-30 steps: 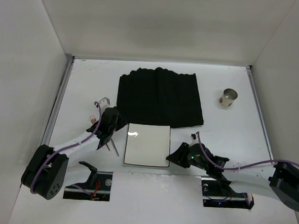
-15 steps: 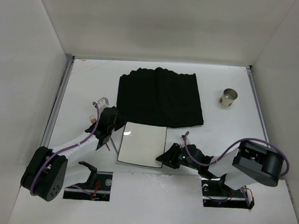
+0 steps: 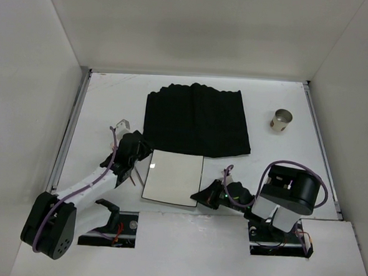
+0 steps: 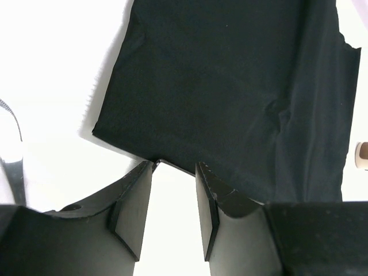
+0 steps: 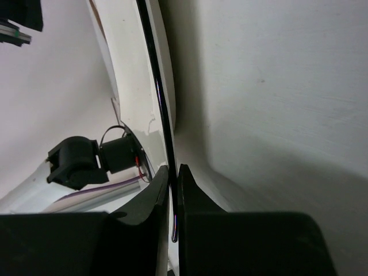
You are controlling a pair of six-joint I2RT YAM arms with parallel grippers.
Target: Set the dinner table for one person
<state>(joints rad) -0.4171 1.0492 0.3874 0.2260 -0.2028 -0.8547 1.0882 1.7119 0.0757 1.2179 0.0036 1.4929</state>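
A square white plate (image 3: 172, 178) lies on the dinner table (image 3: 276, 162), just in front of the black cloth mat (image 3: 197, 119). My right gripper (image 3: 204, 197) is shut on the plate's near right corner. In the right wrist view the plate (image 5: 123, 57) shows edge-on, and its dark rim runs between the closed fingers of the right gripper (image 5: 172, 170). My left gripper (image 3: 142, 153) hovers at the plate's far left corner. It is open, and in the left wrist view the left gripper (image 4: 174, 167) shows only the plate (image 4: 172, 218) through the gap. The mat (image 4: 230, 86) lies just beyond.
A small metal cup (image 3: 280, 120) stands on the table to the right of the mat. A thin grey utensil (image 3: 135, 180) lies by the plate's left edge, under the left arm. Side walls close in the table on the left, back and right.
The right gripper has closed on the plate's corner while its arm folded back toward its base. The plate slid a little to the left. The left gripper moved slightly.
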